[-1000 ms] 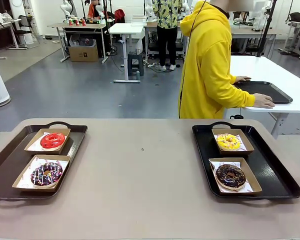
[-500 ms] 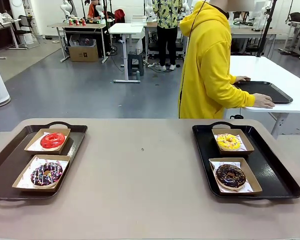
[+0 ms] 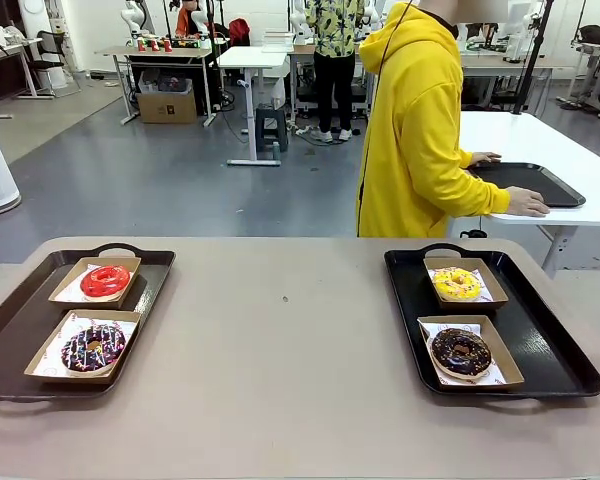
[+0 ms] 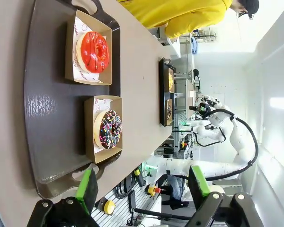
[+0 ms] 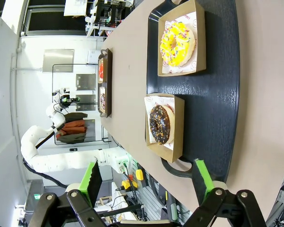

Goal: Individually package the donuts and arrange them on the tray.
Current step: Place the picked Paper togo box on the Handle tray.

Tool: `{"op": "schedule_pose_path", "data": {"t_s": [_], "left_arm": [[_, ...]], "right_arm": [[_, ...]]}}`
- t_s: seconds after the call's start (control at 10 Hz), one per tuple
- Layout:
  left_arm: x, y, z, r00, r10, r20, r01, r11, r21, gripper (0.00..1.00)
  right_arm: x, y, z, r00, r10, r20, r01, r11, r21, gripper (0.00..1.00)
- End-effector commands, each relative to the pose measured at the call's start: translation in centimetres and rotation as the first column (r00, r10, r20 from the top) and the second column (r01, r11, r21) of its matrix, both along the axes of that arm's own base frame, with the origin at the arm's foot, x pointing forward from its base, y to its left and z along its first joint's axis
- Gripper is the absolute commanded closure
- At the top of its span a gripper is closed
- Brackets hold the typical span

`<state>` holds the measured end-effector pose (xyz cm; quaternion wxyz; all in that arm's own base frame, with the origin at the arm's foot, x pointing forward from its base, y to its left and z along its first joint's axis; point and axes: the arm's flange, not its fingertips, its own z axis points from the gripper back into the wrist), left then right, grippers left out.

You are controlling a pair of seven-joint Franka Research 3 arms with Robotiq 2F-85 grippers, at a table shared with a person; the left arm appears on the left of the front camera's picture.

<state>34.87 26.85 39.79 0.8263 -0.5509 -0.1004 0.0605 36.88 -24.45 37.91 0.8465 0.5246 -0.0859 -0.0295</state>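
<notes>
Each of the donuts lies in its own open brown cardboard box lined with white paper. The red-iced donut (image 3: 105, 280) (image 4: 93, 51) and the sprinkled chocolate donut (image 3: 93, 347) (image 4: 110, 129) sit on the left tray (image 3: 20, 325) (image 4: 47, 104). On the right tray (image 3: 545, 340) (image 5: 217, 94) are the yellow-iced donut (image 3: 458, 283) (image 5: 178, 43) and the dark chocolate donut (image 3: 461, 352) (image 5: 161, 124). My left gripper (image 4: 142, 184) hangs open above and short of the left tray, holding nothing. My right gripper (image 5: 146, 178) is open too, off the near end of the right tray.
A person in a yellow hoodie (image 3: 410, 130) stands beyond the far edge, hands on another black tray (image 3: 525, 180) on a white side table. Bare tabletop (image 3: 280, 340) lies between the two trays.
</notes>
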Motion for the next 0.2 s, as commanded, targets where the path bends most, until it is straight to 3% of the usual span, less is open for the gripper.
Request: {"op": "schedule_pose_path", "data": {"t_s": [0.0, 0.1], "left_arm": [[-0.4, -0.18, 0.11, 1.0, 0.004, 0.005, -0.004, 1.0, 0.008, 0.0], [-0.4, -0.18, 0.11, 1.0, 0.004, 0.005, -0.004, 1.0, 0.008, 0.0]], "right_arm": [[-0.26, 0.15, 0.12, 1.0, 0.006, -0.013, -0.006, 1.0, 0.0, 0.0], [-0.26, 0.15, 0.12, 1.0, 0.006, -0.013, -0.006, 1.0, 0.0, 0.0]]}}
